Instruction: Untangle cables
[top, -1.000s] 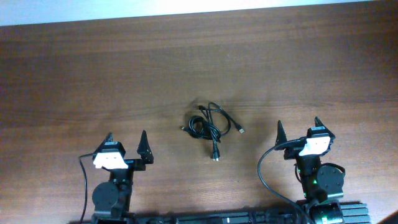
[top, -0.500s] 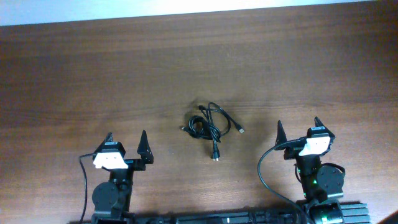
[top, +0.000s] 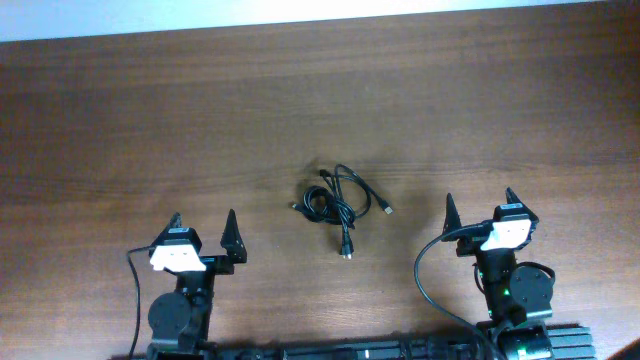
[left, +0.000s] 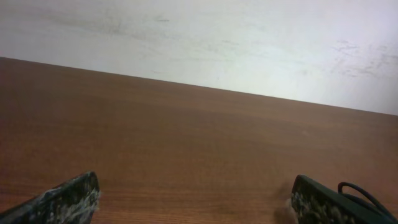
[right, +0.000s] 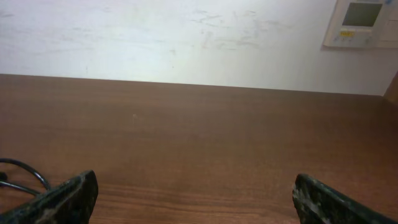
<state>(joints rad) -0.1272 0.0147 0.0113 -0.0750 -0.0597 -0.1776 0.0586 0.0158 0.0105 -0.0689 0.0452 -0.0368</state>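
The brown wooden table (top: 150, 110) fills most of the overhead view, and both arms sit at its near edge. The left gripper (top: 203, 217) and the right gripper (top: 480, 197) are spread fully wide, with nothing between their jaws; each points away from the robot across the table.

The cables (top: 338, 205) lie on the table's middle, between the two grippers, a little farther out than them and touching neither. The bundle is a small knot of loops with loose tails. Its longest tail runs straight back toward the near edge to a plug (top: 346, 255), which gives the bundle a near-to-far long axis. A second tail slants off to the robot's right to another plug (top: 388, 211), and a short end (top: 294, 207) sticks out on the left.

Against the earlier overhead pictures nothing differs: cables and grippers sit in the same places.

The wrist views show the pale wall (right: 186, 37) beyond the table, and the right one a white panel (right: 364, 22) on it. Each catches just a sliver of thin black cord at its lower edge, right in the left view, left in the right view
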